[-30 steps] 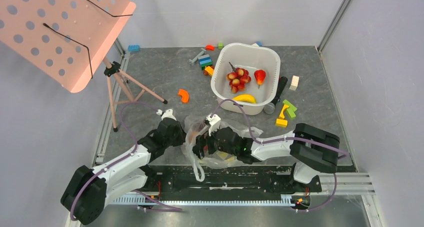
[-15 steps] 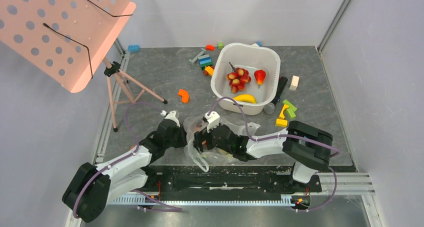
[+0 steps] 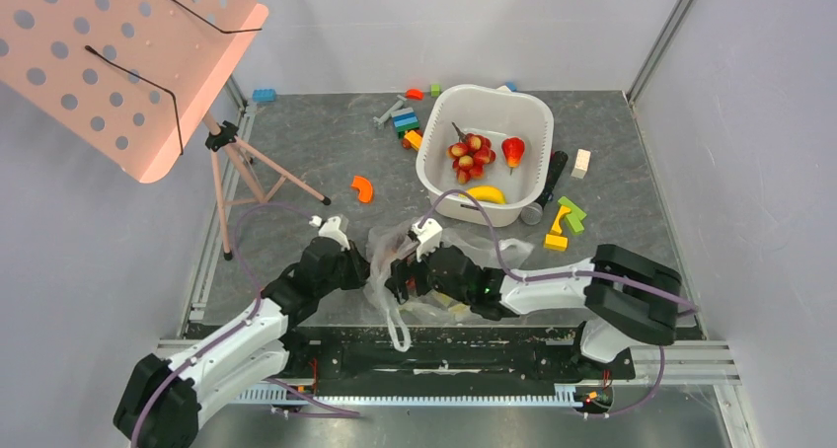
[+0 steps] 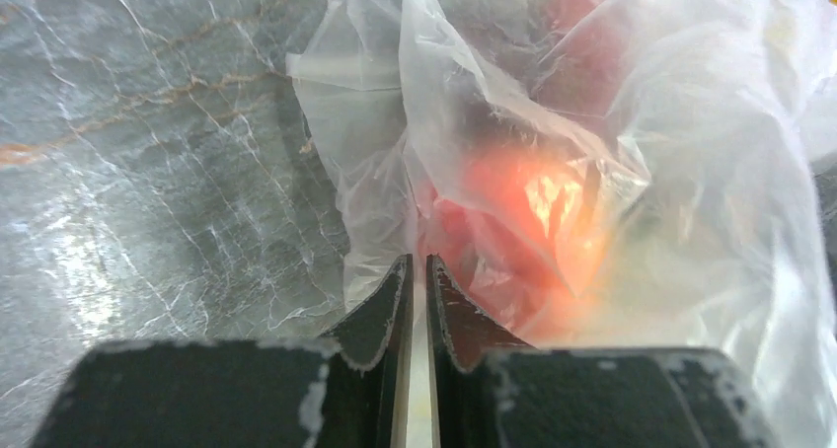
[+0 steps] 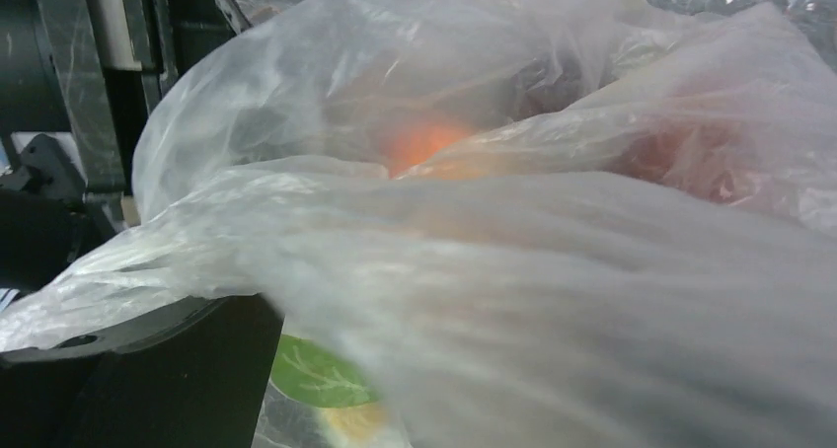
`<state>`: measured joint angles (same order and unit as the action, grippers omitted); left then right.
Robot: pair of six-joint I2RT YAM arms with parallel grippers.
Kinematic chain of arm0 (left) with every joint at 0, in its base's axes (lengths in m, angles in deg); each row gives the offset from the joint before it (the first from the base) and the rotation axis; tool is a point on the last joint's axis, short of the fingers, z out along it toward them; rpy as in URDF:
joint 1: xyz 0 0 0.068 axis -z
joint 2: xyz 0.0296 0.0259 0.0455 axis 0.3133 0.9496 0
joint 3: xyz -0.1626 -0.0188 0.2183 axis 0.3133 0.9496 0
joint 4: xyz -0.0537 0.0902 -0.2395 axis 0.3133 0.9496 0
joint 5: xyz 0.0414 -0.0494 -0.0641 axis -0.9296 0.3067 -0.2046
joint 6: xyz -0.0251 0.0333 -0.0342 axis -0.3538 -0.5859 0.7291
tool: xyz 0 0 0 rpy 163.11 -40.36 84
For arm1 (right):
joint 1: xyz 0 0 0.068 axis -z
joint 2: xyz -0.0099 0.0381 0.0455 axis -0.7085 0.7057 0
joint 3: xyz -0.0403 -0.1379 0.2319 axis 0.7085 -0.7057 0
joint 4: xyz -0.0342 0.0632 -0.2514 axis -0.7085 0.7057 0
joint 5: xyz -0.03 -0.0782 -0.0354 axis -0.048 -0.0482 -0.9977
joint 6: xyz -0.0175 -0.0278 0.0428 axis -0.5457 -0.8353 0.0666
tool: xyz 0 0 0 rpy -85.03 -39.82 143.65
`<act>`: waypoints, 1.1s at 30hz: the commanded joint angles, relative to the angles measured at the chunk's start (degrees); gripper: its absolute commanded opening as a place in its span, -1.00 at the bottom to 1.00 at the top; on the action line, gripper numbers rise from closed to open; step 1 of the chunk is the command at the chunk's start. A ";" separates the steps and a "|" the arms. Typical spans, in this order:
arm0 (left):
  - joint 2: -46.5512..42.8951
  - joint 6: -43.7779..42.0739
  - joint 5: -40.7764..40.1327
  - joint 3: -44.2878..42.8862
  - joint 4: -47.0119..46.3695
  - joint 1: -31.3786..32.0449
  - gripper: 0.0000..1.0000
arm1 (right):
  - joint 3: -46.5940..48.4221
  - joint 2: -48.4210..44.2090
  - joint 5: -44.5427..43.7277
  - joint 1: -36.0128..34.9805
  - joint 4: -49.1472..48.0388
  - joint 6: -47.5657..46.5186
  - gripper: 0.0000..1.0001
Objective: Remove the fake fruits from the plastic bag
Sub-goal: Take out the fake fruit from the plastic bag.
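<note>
Both arms have shifted since a second ago: the left arm's big black joint sits lower in the near corner, and the right arm's elbow has swung further out.

The plastic bag (image 3: 380, 256) lies crumpled right between the two grippers and touches both. Its edge starts at the tips of the left gripper (image 4: 417, 267) and spreads out ahead of it and to its right. An orange-red fruit (image 4: 523, 206) glows through the film just ahead of those tips. The bag is draped over the right gripper (image 3: 398, 278) and fills its wrist view. A green leaf (image 5: 316, 374) peeks out under the film, close below.

The left gripper is squeezed almost shut, pinching a thin fold of the bag. The right gripper is spread wide and grips nothing that I can see.

The surface (image 3: 296, 142) is grey and looks like stone, with pale walls around it. A pink stand (image 3: 118, 63) rises far ahead of the left gripper, on its left. Well beyond the right gripper sits a white basin (image 3: 431, 167). Inside it are a red and yellow bunch (image 3: 471, 157), a yellow banana (image 3: 484, 193) and a red fruit (image 3: 512, 150). Toy blocks (image 3: 571, 211) lie near the basin. An orange curved piece (image 3: 363, 188) lies ahead of the left gripper.
</note>
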<state>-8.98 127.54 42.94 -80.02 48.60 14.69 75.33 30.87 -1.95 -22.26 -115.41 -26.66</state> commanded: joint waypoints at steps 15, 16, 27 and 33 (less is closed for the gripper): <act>-3.40 1.30 -8.73 -6.48 6.40 0.10 -0.65 | -8.55 -19.27 -9.22 -0.20 11.99 3.71 0.96; -2.88 1.19 -8.60 -6.75 6.08 0.11 -0.66 | -8.40 -19.28 -9.85 -0.14 12.39 4.31 0.96; 4.71 0.97 -6.78 -6.26 1.14 0.10 -0.64 | -1.36 -10.69 -8.37 0.31 10.43 3.30 0.96; 9.75 0.84 -4.92 -5.12 -3.38 0.10 -0.66 | -1.07 -9.62 -5.47 0.40 4.94 3.24 0.96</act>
<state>-1.24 127.65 36.64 -85.09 50.88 14.86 72.29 21.04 -9.23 -22.11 -104.28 -23.01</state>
